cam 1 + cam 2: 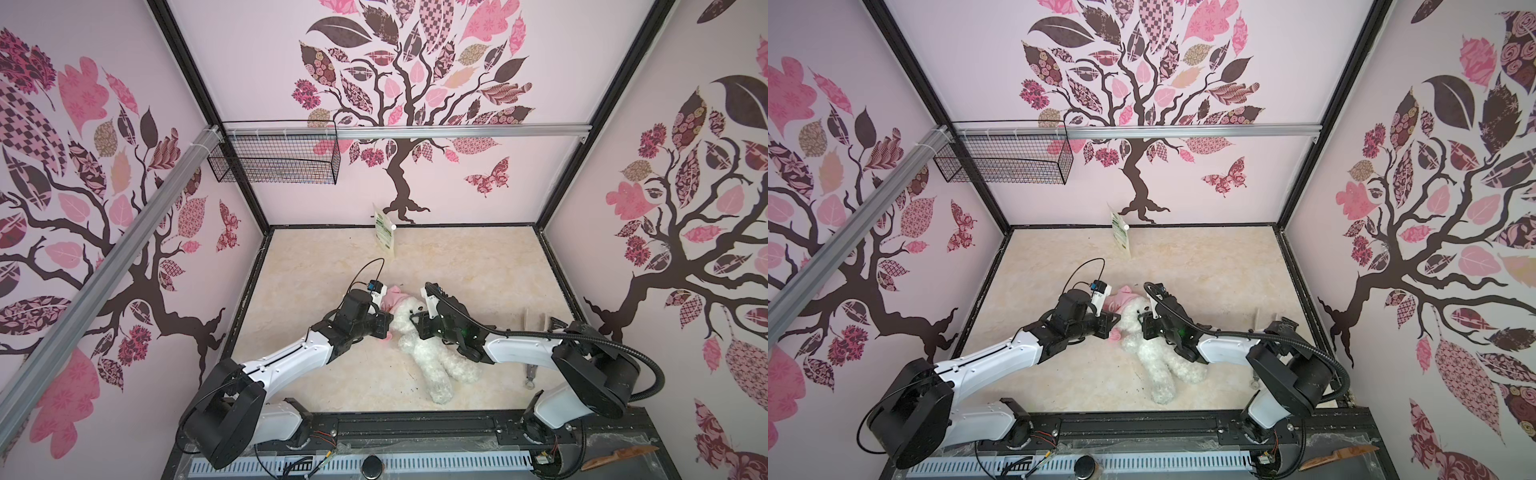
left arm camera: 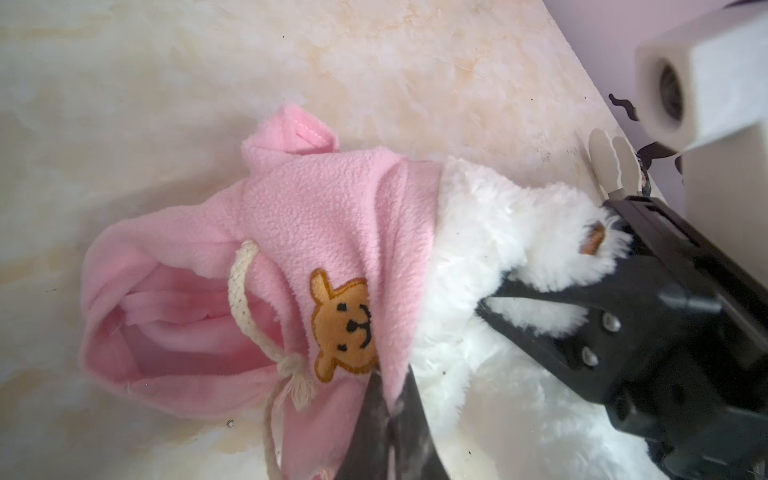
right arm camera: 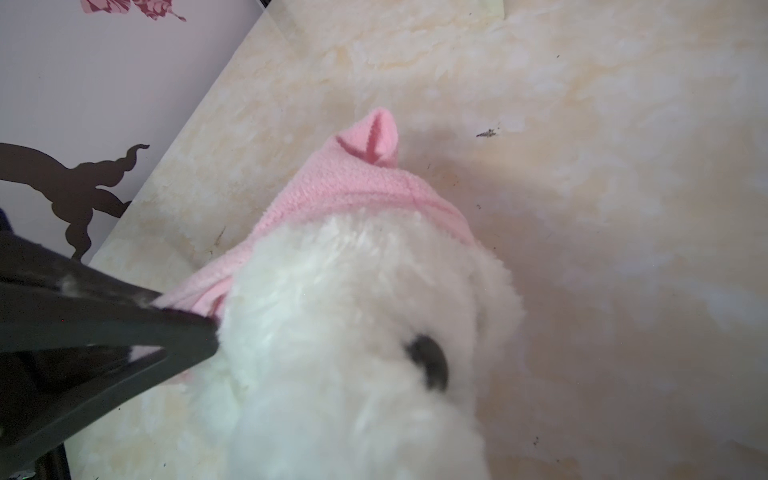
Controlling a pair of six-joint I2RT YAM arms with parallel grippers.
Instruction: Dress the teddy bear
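the fluffy white teddy bear's (image 1: 419, 340) head top hides under a pink fleece hoodie (image 2: 316, 232); left gripper (image 2: 390, 399) pinches its hem shut, right gripper (image 2: 523, 291) clamps the bear's fur.

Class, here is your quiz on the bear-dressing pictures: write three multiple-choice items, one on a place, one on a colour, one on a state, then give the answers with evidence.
1. Where is the wire basket?
A. On the tabletop
B. Hanging from the rail on the back wall
C. Under the bear

2. What colour is the hooded top?
A. Pink
B. Blue
C. Green

3. What is the left claw doing?
A. Hanging open above the table
B. Shut on the top's edge
C. Holding a wooden tool

Answers:
1 B: the wire basket hangs off the rail in both top views.
2 A: the hooded top at the teddy bear head is pink.
3 B: the left claw pinches pink fleece.
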